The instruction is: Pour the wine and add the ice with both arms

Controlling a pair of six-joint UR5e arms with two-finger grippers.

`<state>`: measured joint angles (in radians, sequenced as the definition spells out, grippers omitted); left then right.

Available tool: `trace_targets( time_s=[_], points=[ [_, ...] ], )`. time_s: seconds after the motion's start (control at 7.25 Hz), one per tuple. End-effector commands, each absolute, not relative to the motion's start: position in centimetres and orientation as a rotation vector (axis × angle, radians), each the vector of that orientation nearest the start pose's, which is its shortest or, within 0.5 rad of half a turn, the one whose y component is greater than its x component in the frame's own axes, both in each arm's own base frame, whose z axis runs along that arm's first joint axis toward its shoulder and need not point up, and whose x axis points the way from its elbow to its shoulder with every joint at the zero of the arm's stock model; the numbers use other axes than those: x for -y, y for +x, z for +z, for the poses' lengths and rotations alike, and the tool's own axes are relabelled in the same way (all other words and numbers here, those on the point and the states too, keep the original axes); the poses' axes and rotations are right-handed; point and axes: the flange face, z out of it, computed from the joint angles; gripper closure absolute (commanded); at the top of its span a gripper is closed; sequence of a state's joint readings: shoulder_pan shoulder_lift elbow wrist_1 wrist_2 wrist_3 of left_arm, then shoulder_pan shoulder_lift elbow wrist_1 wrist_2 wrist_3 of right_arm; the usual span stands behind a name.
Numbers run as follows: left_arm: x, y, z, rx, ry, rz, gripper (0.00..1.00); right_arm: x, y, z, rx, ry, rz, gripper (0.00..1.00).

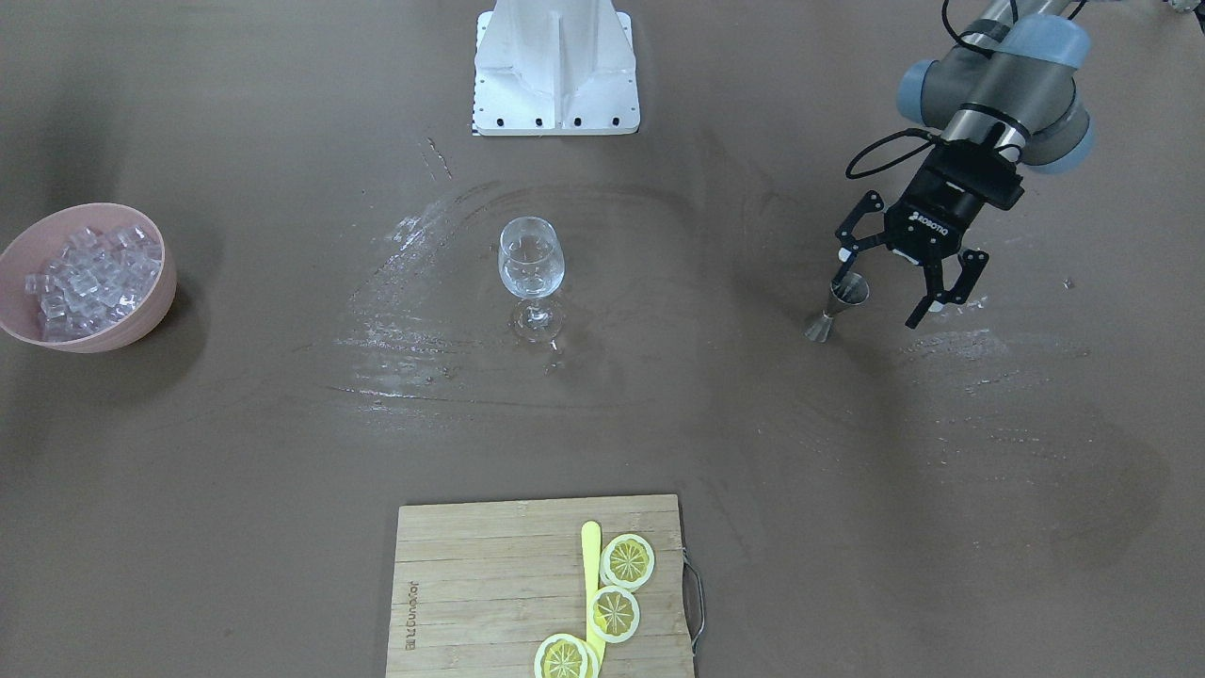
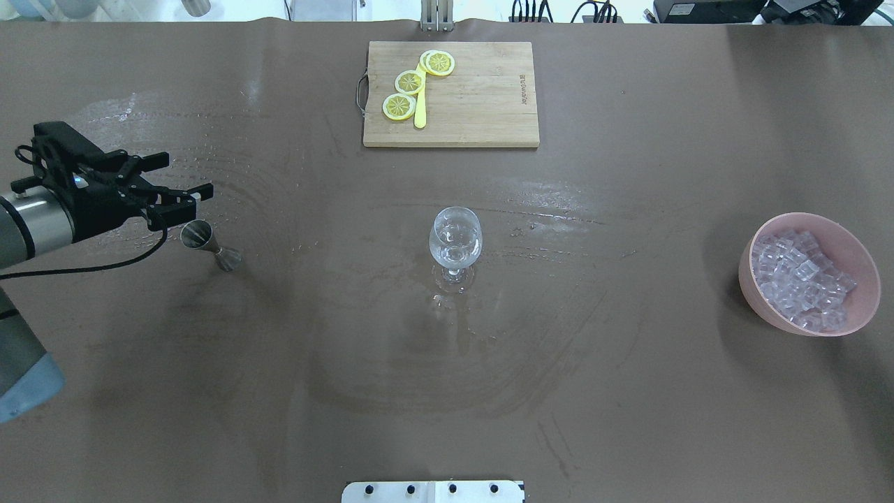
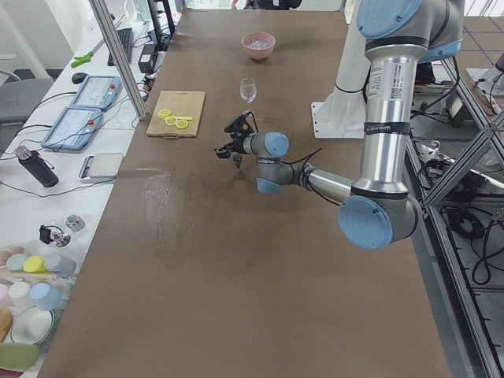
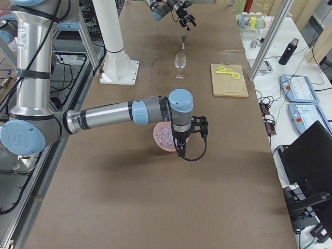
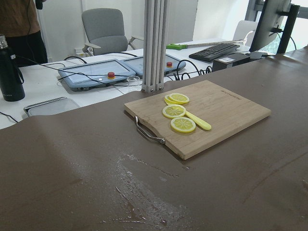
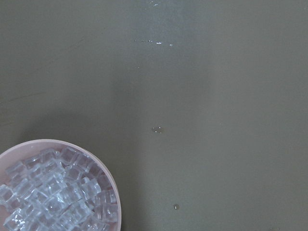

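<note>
The left gripper [image 1: 881, 287] is wide open and holds nothing. Its fingers [image 1: 949, 287] point down at a slant, away from the robot, just by the little metal cup [image 1: 838, 309]. The ice [image 1: 89, 273] lies piled in the pink bowl [image 1: 162, 282]. The right gripper [image 4: 181, 143] hangs by it; it is wide open.

Even light & soft shadows; glare on table [image 2: 545, 202].

The left arm [image 2: 31, 223] reaches in nearly level. The left tool [image 1: 881, 287] angles downward with both fingers spread wide, gripping nothing. The right arm [image 4: 104, 116] stretches out horizontally, wrist turned down. The right tool [image 4: 197, 128] is wide open too.
</note>
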<state>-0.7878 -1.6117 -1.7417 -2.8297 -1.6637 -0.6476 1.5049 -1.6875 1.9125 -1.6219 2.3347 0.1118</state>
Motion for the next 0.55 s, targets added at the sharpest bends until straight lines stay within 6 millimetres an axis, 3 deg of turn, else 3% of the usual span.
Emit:
trace_targets(
  time_s=[0.0, 0.14, 0.41],
  points=[
    [48.9, 18.7, 41.9, -1.0, 0.887, 0.189, 0.01, 44.7, 3.5, 55.0, 0.775, 0.098, -0.023, 0.0],
    [50.1, 15.6, 43.1, -0.968, 0.798, 0.191, 0.01, 44.7, 3.5, 55.0, 0.774, 0.098, -0.025, 0.0],
    [53.0, 10.8, 46.9, -0.716, 0.579, 0.348, 0.01, 44.7, 3.5, 55.1, 0.773, 0.096, -0.023, 0.0]
  ],
)
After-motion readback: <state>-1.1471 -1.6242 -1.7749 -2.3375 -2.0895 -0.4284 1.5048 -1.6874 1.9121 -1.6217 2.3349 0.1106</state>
